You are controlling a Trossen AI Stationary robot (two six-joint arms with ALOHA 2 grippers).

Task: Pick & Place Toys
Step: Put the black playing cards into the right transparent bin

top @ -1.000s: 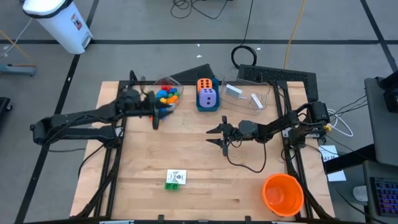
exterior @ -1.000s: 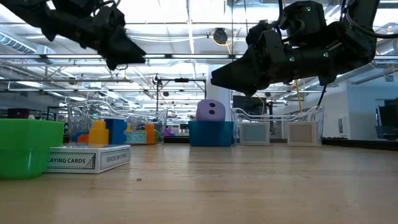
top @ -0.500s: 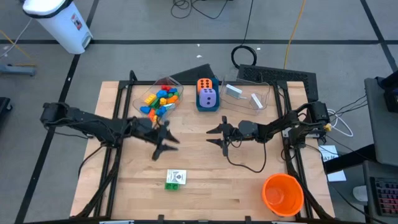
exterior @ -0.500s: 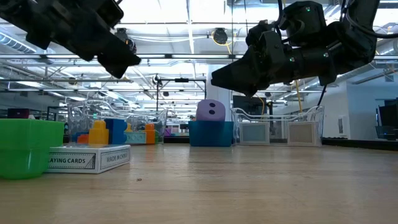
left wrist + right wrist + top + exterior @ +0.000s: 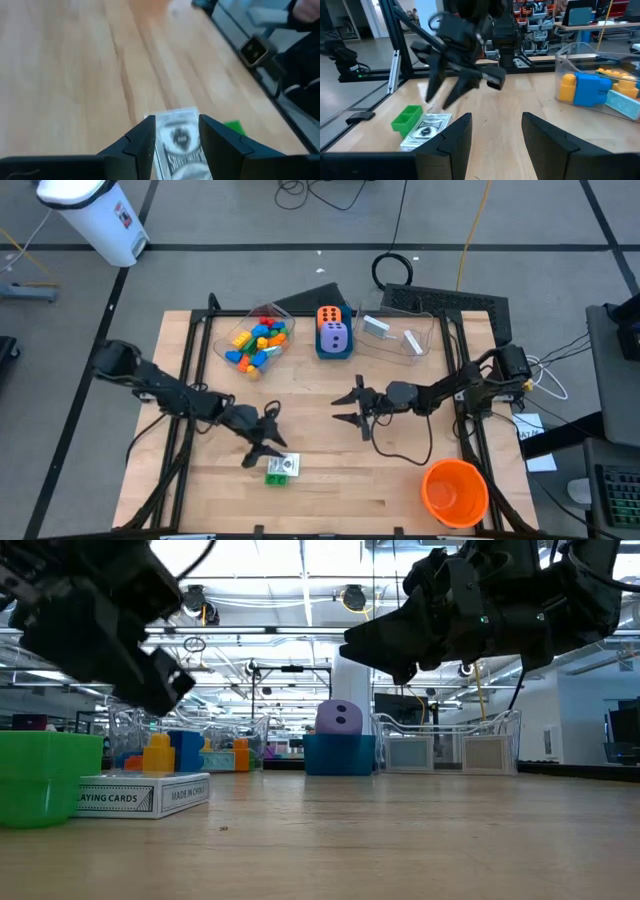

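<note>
Bare table point(image 5: 330, 470) between card box point(image 5: 284, 464) and cup point(image 5: 455, 491) (tubs behind).

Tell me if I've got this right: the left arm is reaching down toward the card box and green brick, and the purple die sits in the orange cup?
Not quite. The purple die sits in a blue box at the table's far edge, not in the orange cup, as the high view shows. The rest is right.

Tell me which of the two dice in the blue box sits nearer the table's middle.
The purple die. It sits on the side of the blue box facing the table's middle; the orange die lies behind it, toward the far edge.
</note>
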